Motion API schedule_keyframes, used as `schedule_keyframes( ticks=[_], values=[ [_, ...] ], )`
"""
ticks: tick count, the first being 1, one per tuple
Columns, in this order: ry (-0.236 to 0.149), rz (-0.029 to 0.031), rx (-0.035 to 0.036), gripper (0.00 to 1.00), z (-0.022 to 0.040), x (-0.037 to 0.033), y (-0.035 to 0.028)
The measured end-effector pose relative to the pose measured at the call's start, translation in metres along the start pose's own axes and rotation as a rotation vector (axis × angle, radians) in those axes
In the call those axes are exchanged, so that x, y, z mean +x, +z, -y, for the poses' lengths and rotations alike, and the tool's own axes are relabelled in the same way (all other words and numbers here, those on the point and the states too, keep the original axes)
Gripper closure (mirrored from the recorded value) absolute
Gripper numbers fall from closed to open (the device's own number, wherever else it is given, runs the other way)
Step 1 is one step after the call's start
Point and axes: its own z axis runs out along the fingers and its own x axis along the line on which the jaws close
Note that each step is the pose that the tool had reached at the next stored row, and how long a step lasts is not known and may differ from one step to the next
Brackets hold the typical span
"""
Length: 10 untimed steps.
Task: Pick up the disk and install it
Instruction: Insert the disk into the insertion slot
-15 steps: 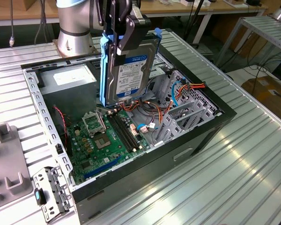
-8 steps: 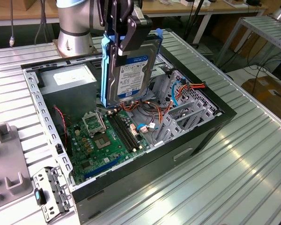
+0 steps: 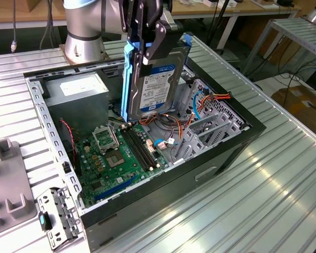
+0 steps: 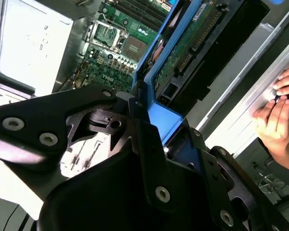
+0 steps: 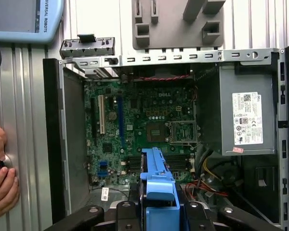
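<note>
One disk hung on edge from the tool, over the middle of the open computer case that lay on the ribbed metal counter. The tool's jaws were closed narrow on the disk's upper end. One black finger pressed flat on the labelled face and the other sat behind it, so the tool carried the disk's whole weight.

The disk's long axis ran almost straight down from the tool. The blue rails stood upright along its sides, and the label faced the exterior view's right. In the first wrist view the disk showed end-on as a blue strip over the memory slots of the green circuit board. In the second wrist view its bare underside showed.

The disk's lower end was above the circuit board and a tangle of wires, apart from both as far as I could judge. The grey metal cage sat lower than the disk and towards the exterior view's right, by the case's wall on that side. The grey power box filled the case's far corner on the exterior view's left. By this the disk was lifted but not yet seated.

In both wrist views a person's hands rested on the counter just beside the case's outer wall.
</note>
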Motion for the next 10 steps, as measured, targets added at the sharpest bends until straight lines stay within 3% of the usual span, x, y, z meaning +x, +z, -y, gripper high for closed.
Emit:
schedule_keyframes(
  ticks=[2, 4, 10],
  values=[
    [0.0, -0.0004, -0.0008, 0.63, 0.0043, 0.0006, 0.0],
    [0.001, -0.0003, -0.001, 0.63, 0.0062, 0.0056, 0.0004],
    [0.001, -0.0002, -0.001, 0.63, 0.0083, 0.0295, 0.0015]
  ],
)
